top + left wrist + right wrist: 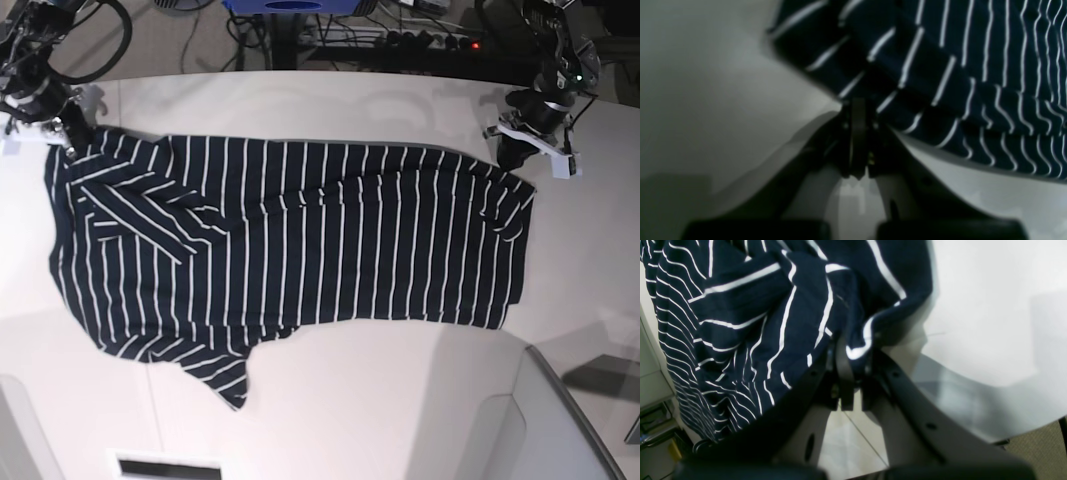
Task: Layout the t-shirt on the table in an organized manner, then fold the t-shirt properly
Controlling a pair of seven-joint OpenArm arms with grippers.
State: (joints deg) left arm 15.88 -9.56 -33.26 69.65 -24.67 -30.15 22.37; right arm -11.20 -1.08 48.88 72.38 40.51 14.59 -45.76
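The t-shirt (290,250) is spread on the white desk (400,400) between the two arms, its long axis running across the base view from one arm to the other. The left gripper (858,106) is seen at the shirt's far corner on that view's right, closed beside the cloth edge; in the left wrist view the striped fabric (957,66) bunches directly above the shut jaws. The right gripper (850,353) is clamped on the opposite far corner, with a fold of navy cloth (773,323) pinched between its jaws. In the base view both gripper tips are visible at the shirt's far corners. The left wrist view is dim and blurred. The end near the right gripper is creased and folded over itself, and a flap of cloth juts toward the near desk edge.
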